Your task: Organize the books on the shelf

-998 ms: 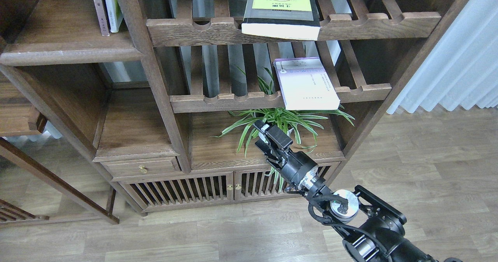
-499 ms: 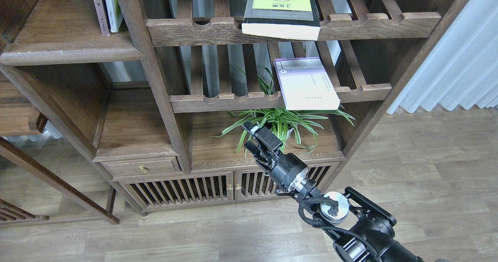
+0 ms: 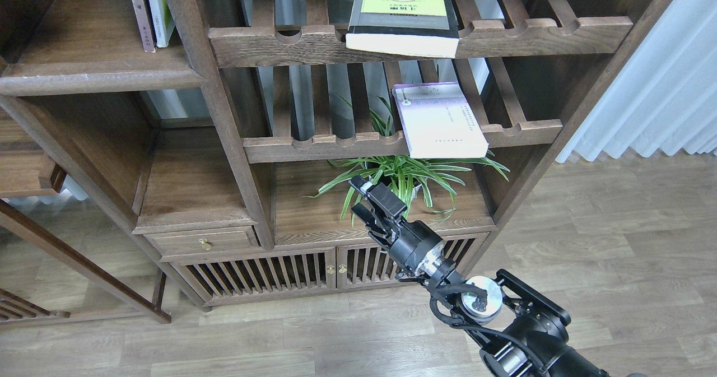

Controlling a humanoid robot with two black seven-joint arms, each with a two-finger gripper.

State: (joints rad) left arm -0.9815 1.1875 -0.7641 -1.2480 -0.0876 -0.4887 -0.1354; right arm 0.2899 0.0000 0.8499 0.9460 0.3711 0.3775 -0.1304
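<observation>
1. Books lie flat on slatted racks: the lavender-white book (image 3: pixel 438 120) and the black book (image 3: pixel 402 18) both overhang their front rails, so a clumsy nudge could tip either off.
2. Leaves of the plant (image 3: pixel 404 176) could snag me.
3. My right jaws (image 3: pixel 374 202) hover empty below the lavender-white book, spread; how wide, I cannot tell.

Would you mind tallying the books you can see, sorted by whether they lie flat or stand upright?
Lying flat on slatted racks: 2, the black book with the yellow-green panel and the pale lavender-white book
Standing upright on the plank shelf: 2, thin spines at top left
Total: 4
</observation>
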